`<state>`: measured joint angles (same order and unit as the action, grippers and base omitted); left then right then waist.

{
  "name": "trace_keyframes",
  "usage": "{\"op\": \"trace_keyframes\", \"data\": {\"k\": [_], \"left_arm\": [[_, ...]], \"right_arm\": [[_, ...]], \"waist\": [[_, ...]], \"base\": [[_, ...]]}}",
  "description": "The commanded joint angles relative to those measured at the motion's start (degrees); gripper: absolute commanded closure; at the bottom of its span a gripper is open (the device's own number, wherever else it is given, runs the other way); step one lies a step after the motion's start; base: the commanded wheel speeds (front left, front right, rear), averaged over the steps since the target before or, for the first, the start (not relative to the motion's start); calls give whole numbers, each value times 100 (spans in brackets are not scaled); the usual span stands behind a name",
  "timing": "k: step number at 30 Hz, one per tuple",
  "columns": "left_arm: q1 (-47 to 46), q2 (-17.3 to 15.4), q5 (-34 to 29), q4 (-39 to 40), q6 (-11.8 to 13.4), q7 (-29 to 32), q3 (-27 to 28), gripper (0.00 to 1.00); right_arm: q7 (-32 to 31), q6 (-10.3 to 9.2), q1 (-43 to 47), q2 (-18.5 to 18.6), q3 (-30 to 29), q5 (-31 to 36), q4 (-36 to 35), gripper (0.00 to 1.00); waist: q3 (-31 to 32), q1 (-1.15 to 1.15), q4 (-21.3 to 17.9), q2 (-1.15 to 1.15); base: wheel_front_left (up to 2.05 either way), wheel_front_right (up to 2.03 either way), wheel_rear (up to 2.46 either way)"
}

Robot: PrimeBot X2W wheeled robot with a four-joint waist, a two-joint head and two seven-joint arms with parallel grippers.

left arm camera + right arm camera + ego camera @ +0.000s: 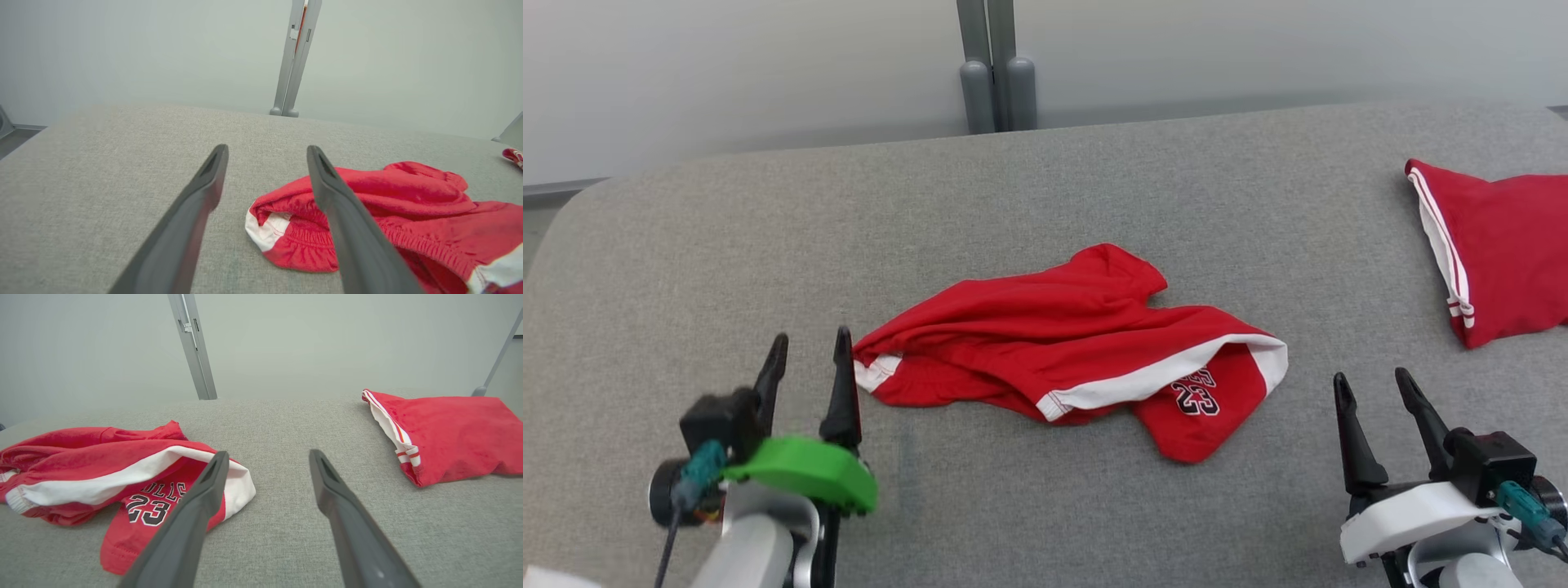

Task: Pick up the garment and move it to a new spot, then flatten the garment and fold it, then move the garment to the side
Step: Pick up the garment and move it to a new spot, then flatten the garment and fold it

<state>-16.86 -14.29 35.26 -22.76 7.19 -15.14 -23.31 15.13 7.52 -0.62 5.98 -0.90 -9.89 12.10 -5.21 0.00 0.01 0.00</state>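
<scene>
- Grey fabric covers the tabletop (686, 245), with a pale wall and a grey post (996, 73) behind it at 12 o'clock.
- A crumpled red garment (1062, 343) with white trim and a "23" print lies mid-tabletop.
- The left gripper (809, 347) sits at the garment's 9 o'clock, just beside its waistband end, with its jaws spread and grasping nothing.
- The right gripper (1372, 380) hangs at the garment's 4 o'clock, near it but apart, with its jaws spread and empty.
- A second red cloth (1503, 253) lies at 2 o'clock, well apart.
</scene>
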Motion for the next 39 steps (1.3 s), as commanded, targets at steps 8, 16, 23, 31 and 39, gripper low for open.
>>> {"op": "trace_keyframes", "data": {"k": [8, 16, 23, 31, 39], "left_arm": [[2187, 703, -1372, 1629, -81, 2, 1392, 0], [2914, 1090, -1989, 1916, -745, 2, 2189, 0], [2914, 1134, -2115, 1789, -1113, 1, 2379, 0], [2733, 1139, -1892, 1495, -1310, 1, 1942, 0], [1734, 1127, -1018, 451, -1470, 222, 192, 0]], "right_arm": [[0, -6, 423, 71, -147, 117, -82, 0], [0, -6, 654, -41, -391, 176, -8, 0], [0, -6, 668, -98, -393, 229, 71, 0], [0, -6, 558, -126, -299, 227, 101, 0], [0, -6, 334, -33, -71, 126, 117, 0]], "waist": [[444, 0, 5, 0], [581, 0, 95, 0], [652, 0, 100, 0], [636, 0, 65, 0], [494, 0, -197, 0]], "base": [[0, 0, 0], [0, 0, 0], [0, 0, 0], [0, 0, 0], [0, 0, 0]]}}
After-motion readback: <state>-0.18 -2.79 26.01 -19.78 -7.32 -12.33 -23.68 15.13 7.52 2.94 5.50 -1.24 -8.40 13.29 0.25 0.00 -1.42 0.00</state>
